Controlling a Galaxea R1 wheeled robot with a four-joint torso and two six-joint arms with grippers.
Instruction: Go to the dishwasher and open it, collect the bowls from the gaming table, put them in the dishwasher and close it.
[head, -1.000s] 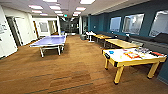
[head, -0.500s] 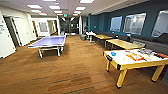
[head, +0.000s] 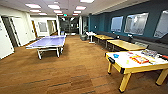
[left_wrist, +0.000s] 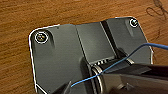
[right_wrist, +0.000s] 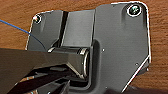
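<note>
The gaming table (head: 117, 65) stands at the right of the head view: a glossy white top with red and orange graphics, a yellow rim and yellow legs. A small bright blue bowl (head: 115, 55) sits on its near left part. Blur keeps me from making out a yellow bowl among the coloured patches on the top. The dishwasher is out of view. Both wrist views look down past the robot's dark plate onto brown wood-pattern floor (left_wrist: 30, 15), with a thin blue cable (left_wrist: 117, 62) crossing the left one.
A blue table-tennis table (head: 48, 42) stands at mid left. Plain yellow-topped tables (head: 125, 45) line the teal wall on the right. White doors (head: 5, 37) run along the left wall. Wide wood-pattern floor (head: 75, 70) lies between them, and a corridor opens at the far end.
The whole head picture has shifted slightly: the camera has crept forward and the gaming table sits a little lower and larger. Nothing in the room itself has moved.
</note>
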